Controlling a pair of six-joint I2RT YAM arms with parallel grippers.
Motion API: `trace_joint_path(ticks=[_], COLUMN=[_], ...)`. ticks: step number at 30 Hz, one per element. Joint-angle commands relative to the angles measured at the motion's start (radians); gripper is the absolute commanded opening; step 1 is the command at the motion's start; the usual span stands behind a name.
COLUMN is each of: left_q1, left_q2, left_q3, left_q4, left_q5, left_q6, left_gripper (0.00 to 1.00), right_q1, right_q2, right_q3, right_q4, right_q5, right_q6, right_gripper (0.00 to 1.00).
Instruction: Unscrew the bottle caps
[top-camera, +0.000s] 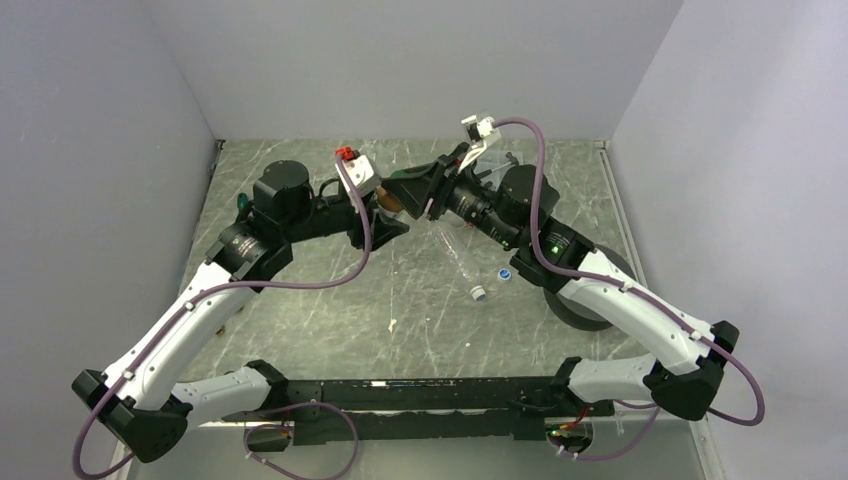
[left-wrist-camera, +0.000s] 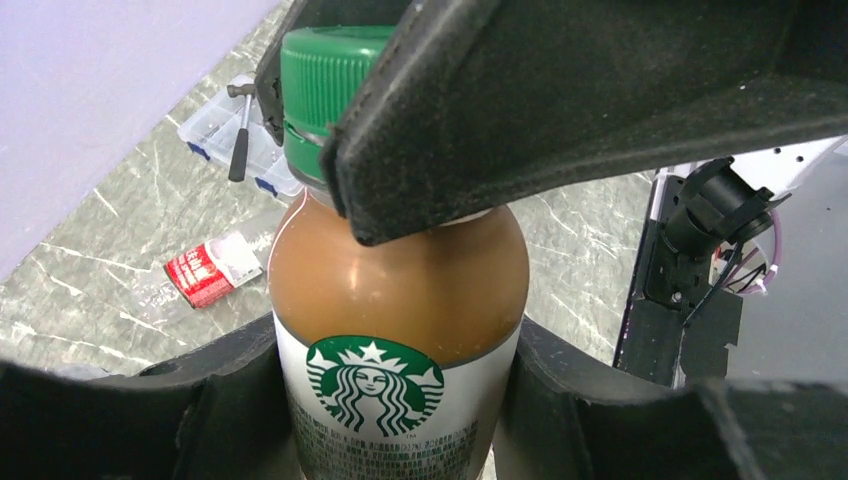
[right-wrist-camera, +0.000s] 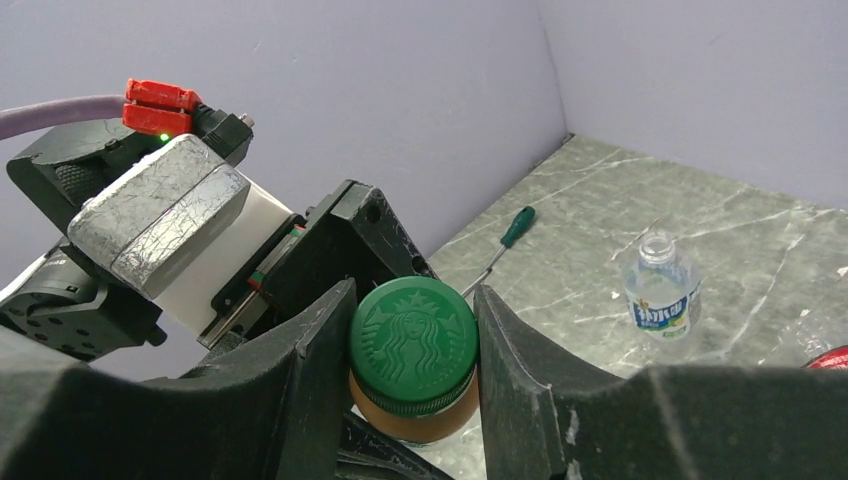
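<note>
The amber bottle (left-wrist-camera: 400, 290) with a green-white label stands between my left gripper's (left-wrist-camera: 400, 410) fingers, which are shut on its body. Its dark green cap (right-wrist-camera: 413, 340) is clamped between the jaws of my right gripper (right-wrist-camera: 413, 345), which is shut on it from the right. Both grippers meet at the back middle of the table in the top view, the left (top-camera: 388, 222) and the right (top-camera: 415, 192). A tall slim clear bottle (top-camera: 455, 250) lies on the table with a white-and-blue cap (top-camera: 479, 293) on it. A clear bottle with a blue-white label (right-wrist-camera: 660, 290) stands open, with no cap.
A bottle with a red label (left-wrist-camera: 215, 268) lies on the table under the right arm. A clear plastic box (left-wrist-camera: 215, 120) with a small hammer sits by the back wall. A green-handled screwdriver (right-wrist-camera: 505, 240) lies near the left wall. A small loose cap (top-camera: 505, 272) lies by the right arm.
</note>
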Motion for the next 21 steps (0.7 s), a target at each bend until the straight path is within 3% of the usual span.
trace_joint_path(ticks=[1, 3, 5, 13, 21], left_q1=[0.011, 0.011, 0.011, 0.011, 0.011], left_q2=[-0.013, -0.016, -0.02, -0.019, -0.016], left_q3=[0.039, 0.037, 0.034, 0.039, 0.043], left_q4=[0.044, 0.044, 0.042, 0.051, 0.06], left_q5=[0.013, 0.013, -0.007, -0.124, -0.166], left_q6=[-0.018, -0.014, -0.007, 0.018, 0.02], left_gripper=[0.38, 0.36, 0.32, 0.14, 0.1], right_q1=[0.024, 0.027, 0.027, 0.036, 0.045], right_q2=[-0.017, -0.01, -0.007, 0.04, 0.123], right_q3=[0.033, 0.049, 0.064, 0.136, 0.23], right_q4=[0.037, 0.02, -0.001, -0.053, -0.127], right_q5=[0.081, 0.132, 0.185, 0.249, 0.262], right_q6=[-0.049, -0.028, 0.001, 0.1, 0.115], right_gripper=[0.34, 0.56, 0.63, 0.61, 0.6])
